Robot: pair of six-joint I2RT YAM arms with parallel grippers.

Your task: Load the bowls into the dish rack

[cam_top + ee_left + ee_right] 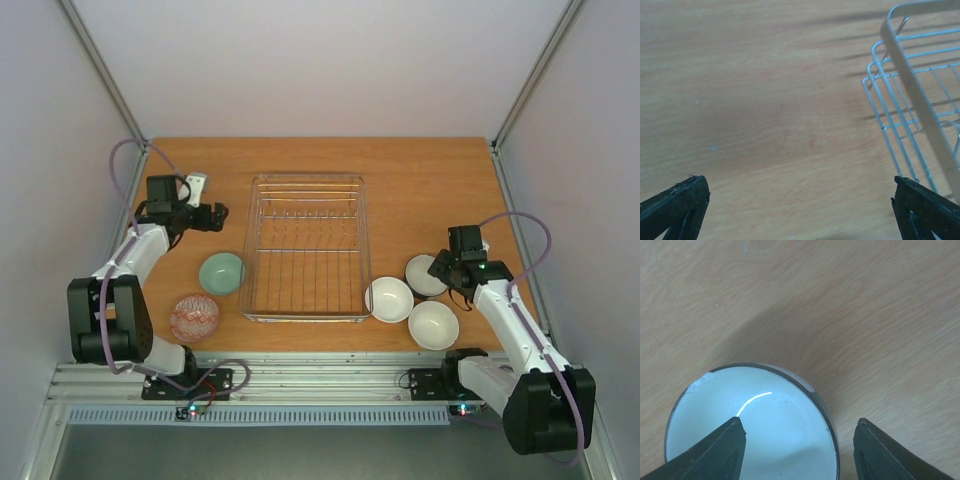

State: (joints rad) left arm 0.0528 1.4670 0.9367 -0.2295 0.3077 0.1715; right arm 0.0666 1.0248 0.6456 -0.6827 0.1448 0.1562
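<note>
Left pincer (799, 180) gapes wide beside the dish rack (900, 55) — right pincer (800, 421), jaws parted, straddles the dark-rimmed bowl (775, 410).

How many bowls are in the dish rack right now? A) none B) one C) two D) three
A: the dish rack holds nothing. The mint green bowl and patterned bowl sit on the table to its left; the dark-rimmed bowl, rack-side white bowl and nearest white bowl sit to its right.

No legible text, label, brand, number or sign on anything here.
</note>
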